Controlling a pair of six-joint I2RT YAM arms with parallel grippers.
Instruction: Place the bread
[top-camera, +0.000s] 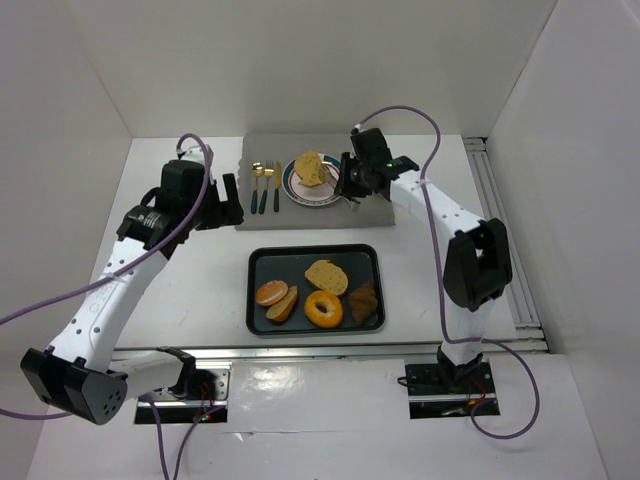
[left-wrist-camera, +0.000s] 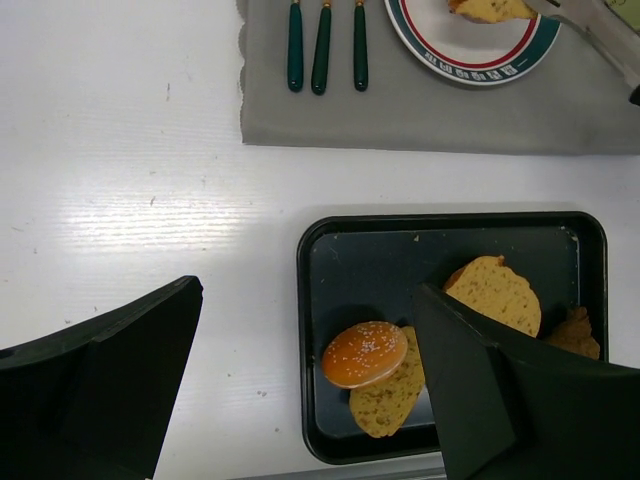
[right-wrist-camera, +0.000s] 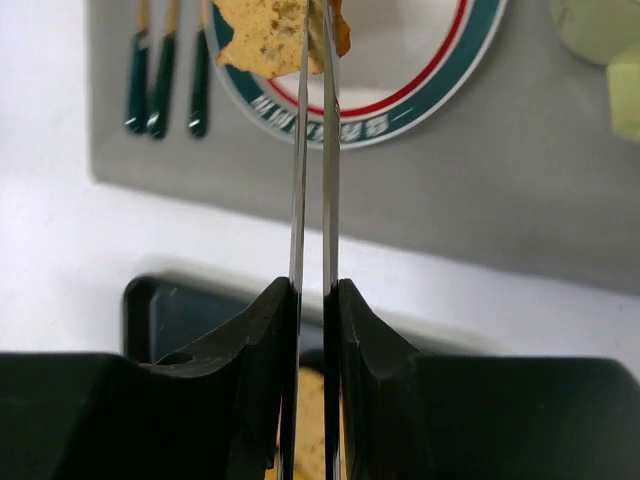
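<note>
Top external view, working outward from the arm bases.

Tray (top-camera: 282, 264) sits nearest, at centre, holding a bun (top-camera: 271, 293), a bagel (top-camera: 323, 309) and other cut pieces. None of these is being handled.

Left gripper (top-camera: 228, 203) hangs at 10 o'clock from the tray, just off the left edge of the grey mat (top-camera: 375, 205). Its jaws are spread wide and hold nothing.

Cutlery (top-camera: 265, 185) lies on the mat at 12 o'clock from the tray, with the plate (top-camera: 300, 200) just to its right.

Bread slice (top-camera: 311, 170) stands on edge over the plate. The right gripper (right-wrist-camera: 314, 60) comes in from 3 o'clock with the tongs it holds pinched closed on the slice. Whether the lower edge rests on the plate I cannot tell; the wrist view crops it.

Judged step: delivery to the plate, release pending. Next move calls for settling the slice onto the plate, parting the tongs a little, then backing off upward.

Edges: plate rim below the slice, cutlery close at 9 o'clock. A toppling slice should fall inside the rim.

Room: a pale green cup on the mat at about 3 o'clock of the plate stands in the way of a low exit. Left arm is well apart.
</note>
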